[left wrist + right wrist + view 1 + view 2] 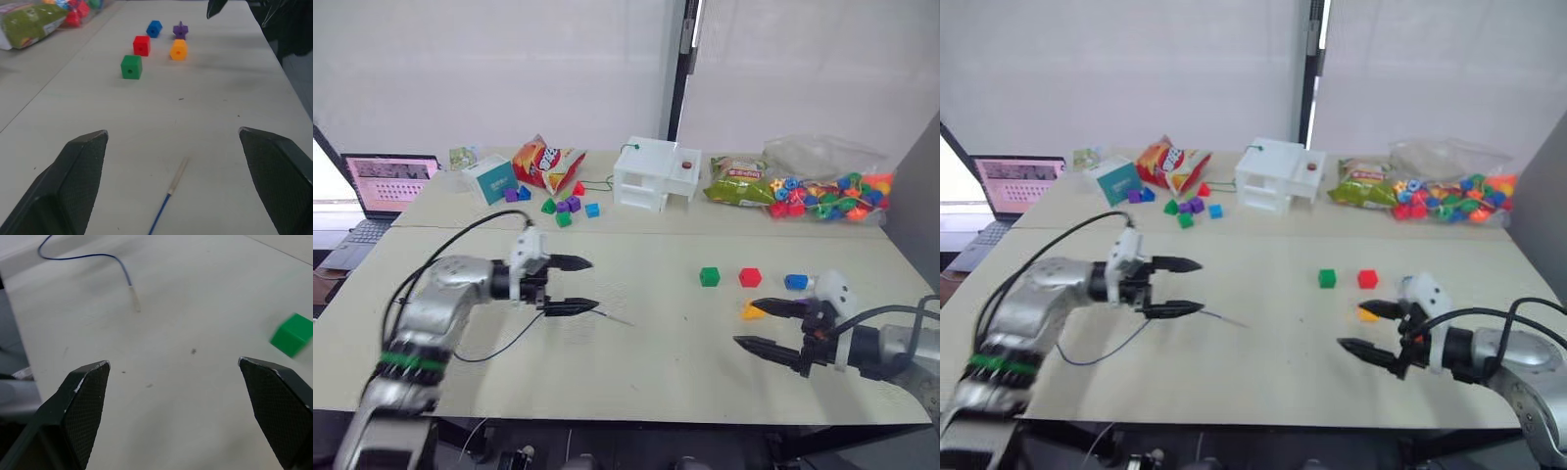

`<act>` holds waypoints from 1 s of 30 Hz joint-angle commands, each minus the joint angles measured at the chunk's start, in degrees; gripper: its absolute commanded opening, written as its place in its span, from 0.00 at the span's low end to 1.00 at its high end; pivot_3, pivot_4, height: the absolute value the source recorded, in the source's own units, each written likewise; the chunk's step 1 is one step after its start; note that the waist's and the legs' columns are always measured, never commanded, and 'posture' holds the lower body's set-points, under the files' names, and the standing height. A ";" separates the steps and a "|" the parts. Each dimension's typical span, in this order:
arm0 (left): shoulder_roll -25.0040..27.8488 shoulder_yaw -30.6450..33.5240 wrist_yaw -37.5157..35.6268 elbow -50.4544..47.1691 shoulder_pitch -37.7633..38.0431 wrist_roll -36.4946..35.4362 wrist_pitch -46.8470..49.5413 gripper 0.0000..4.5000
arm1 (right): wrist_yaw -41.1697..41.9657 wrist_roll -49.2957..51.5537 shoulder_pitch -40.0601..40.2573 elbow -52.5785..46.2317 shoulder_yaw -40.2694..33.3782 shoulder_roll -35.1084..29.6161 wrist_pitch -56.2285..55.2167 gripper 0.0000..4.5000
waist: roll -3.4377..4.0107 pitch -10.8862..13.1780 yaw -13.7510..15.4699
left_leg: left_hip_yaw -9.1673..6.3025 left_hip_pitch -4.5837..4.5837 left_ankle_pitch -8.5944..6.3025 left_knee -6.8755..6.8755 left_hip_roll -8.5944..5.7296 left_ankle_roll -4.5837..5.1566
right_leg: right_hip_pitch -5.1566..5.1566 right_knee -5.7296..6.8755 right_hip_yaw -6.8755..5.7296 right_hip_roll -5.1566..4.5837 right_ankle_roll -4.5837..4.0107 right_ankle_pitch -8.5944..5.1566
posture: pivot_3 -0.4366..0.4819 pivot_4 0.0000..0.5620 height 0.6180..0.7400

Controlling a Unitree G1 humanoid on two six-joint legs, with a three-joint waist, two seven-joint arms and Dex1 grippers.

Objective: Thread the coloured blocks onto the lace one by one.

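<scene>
Gaping empty, both the left claw (578, 285) and right claw (762, 324); clear bag (827, 186) holds beads.

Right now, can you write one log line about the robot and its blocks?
left pincer: open, above lace tip | right pincer: open, empty | blocks: loose on table, none threaded

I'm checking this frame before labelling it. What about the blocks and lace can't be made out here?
- Purple block: hidden behind the right gripper in the head views.
- Lace: its knotted end is out of sight; the left wrist view's bottom edge cuts it off.
- Blue block: hidden by the right gripper in the right eye view.
</scene>
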 commanded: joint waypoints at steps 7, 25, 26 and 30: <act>-6.83 -7.84 -9.05 29.97 -11.92 14.79 -27.08 1.00 | -6.70 3.32 5.13 -9.34 -3.99 2.05 2.25 0.98 | -0.27 0.15 -0.07 | -0.01 -0.16 -0.06 0.15 0.01 0.12 | -0.03 -0.01 0.00 0.00 0.11 0.04 | 0.48 0.27 1.00; -11.07 -8.03 -5.96 43.79 -15.23 23.76 -29.52 1.00 | -9.81 2.92 8.64 -10.94 -6.90 3.66 0.90 0.98 | -0.34 0.20 -0.10 | -0.02 -0.03 -0.08 0.46 0.04 0.15 | 0.10 0.25 0.07 0.05 0.20 0.05 | 0.48 0.27 1.00; -11.26 -8.22 -5.74 44.23 -15.17 24.25 -28.94 1.00 | -9.94 2.86 8.54 -10.93 -6.86 3.77 0.81 0.98 | -0.34 0.19 -0.02 | -0.03 -0.02 -0.08 0.48 0.04 0.15 | 0.12 0.25 0.06 0.05 0.20 0.05 | 0.48 0.27 1.00; -11.44 -8.82 -3.63 45.30 -14.48 26.23 -29.22 0.88 | -10.36 2.85 8.23 -10.86 -6.81 4.00 0.49 1.00 | -0.33 0.18 0.13 | -0.06 0.01 -0.08 0.60 0.04 0.15 | 0.20 0.28 0.06 0.05 0.21 0.05 | 0.48 0.27 1.00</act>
